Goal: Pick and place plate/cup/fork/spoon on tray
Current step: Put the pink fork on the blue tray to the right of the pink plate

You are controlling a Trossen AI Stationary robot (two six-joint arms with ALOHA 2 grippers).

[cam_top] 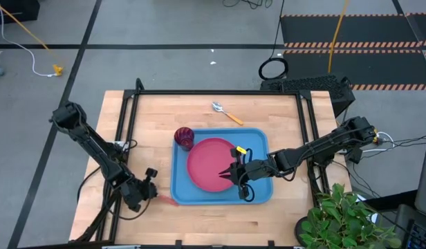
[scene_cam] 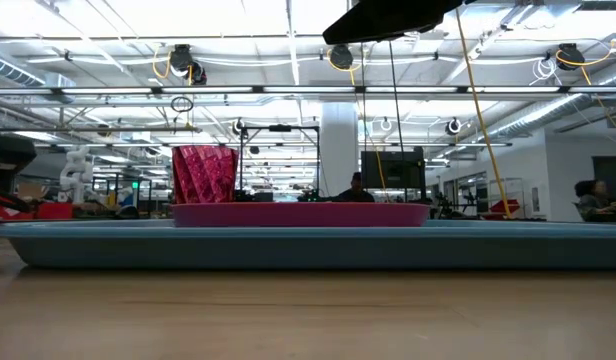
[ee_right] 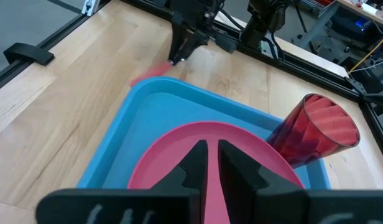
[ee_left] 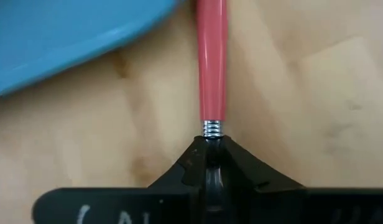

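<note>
Left gripper (cam_top: 152, 196) sits low at the near left of the table (cam_top: 268, 221), just off the tray's near-left corner, its fingers clenched on the metal end of the fork (ee_left: 212, 62); the fork's pinkish-red handle runs out from the fingertips across the bare wood and passes beside the rounded corner of the tray (ee_left: 61, 37), though whether it touches the rim I cannot tell. Right gripper (cam_top: 229, 172) hangs over the right part of the plate (cam_top: 209, 162), its two dark fingers (ee_right: 194, 163) drawn nearly together with only a thin gap and nothing between them; the tips are well above the plate. Blue tray (cam_top: 258, 138) lies at the middle of the table with the plate flat inside it; the dark red cup (cam_top: 184, 137) stands upright at the tray's far-left corner, just beside the plate's edge. Orange-handled spoon (cam_top: 226, 113) lies on the wood beyond the tray's far rim, apart from it. From table height the cup (scene_cam: 203, 174) rises above the plate's (scene_cam: 300, 213) left end, both carried on the tray (scene_cam: 308, 245).
</note>
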